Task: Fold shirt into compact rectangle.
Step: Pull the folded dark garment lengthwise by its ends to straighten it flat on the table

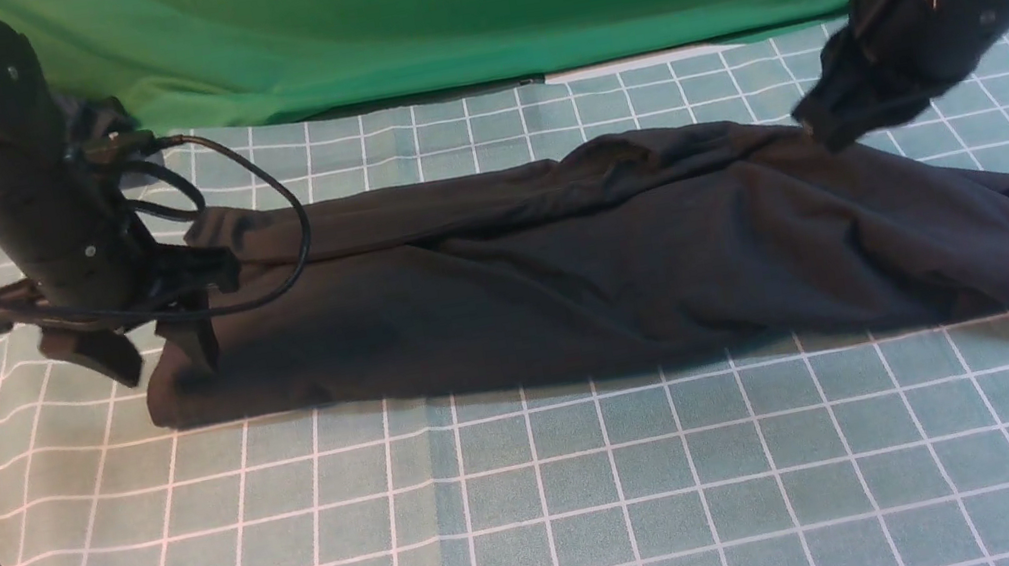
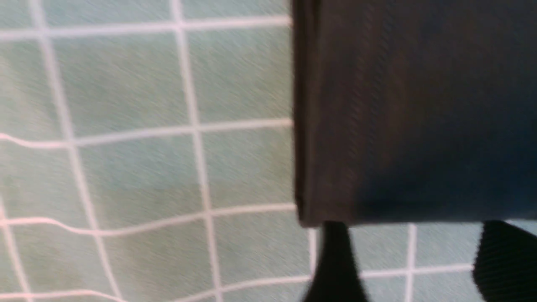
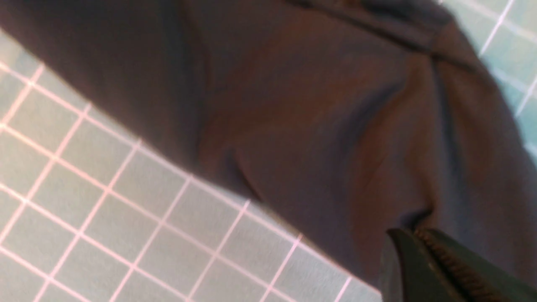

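Large black cotton shirt [image 1: 605, 277] lies as a long narrow band across the teal white-gridded mat [image 1: 542, 520], print and neck label not visible. Its right end is bunched and rounded, its left end squarer. Judged step: the lengthwise folds are done and the crosswise folds that make the rectangle are not yet started. The left gripper [image 1: 141, 356] is at the shirt's left end, low over the mat. Its claw is spread wide and empty, and in the left wrist view the two fingers [image 2: 335, 268] stand apart with bare mat between them, just off the shirt's corner. The right gripper [image 1: 829, 128] is at the shirt's far edge near the right end. Its claw is pressed closed in the right wrist view, with its tip well above the cloth. No pinch of fabric is caught in it. A black cable [image 1: 280, 207] loops from the left arm over the shirt's left end. The next move likely calls for a grip on both corners of one end, carried over toward the shirt's middle with the edges kept aligned. The lumpy right end probably needs flattening first.
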`<state>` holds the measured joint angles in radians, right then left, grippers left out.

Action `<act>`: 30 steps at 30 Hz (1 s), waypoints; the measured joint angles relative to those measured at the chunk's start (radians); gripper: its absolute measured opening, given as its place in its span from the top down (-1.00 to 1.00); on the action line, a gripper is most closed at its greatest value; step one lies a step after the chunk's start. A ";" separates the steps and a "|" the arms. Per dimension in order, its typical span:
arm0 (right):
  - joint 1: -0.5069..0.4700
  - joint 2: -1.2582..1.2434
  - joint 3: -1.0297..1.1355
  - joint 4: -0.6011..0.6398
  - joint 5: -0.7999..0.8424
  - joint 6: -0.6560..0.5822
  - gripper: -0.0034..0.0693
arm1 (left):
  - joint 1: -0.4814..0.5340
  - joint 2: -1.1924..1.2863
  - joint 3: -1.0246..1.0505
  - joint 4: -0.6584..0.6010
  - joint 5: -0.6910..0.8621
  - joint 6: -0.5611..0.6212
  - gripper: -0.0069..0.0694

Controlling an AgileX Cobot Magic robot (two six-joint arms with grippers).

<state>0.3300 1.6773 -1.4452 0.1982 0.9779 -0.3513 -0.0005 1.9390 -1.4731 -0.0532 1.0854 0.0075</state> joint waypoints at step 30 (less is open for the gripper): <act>-0.141 -0.151 0.021 -0.008 0.159 -0.065 0.84 | 0.016 -0.007 0.001 0.023 0.084 0.026 0.74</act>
<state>0.1894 1.5264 -1.4240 0.1899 1.1369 -0.4166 0.0150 1.9320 -1.4723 -0.0299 1.1694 0.0335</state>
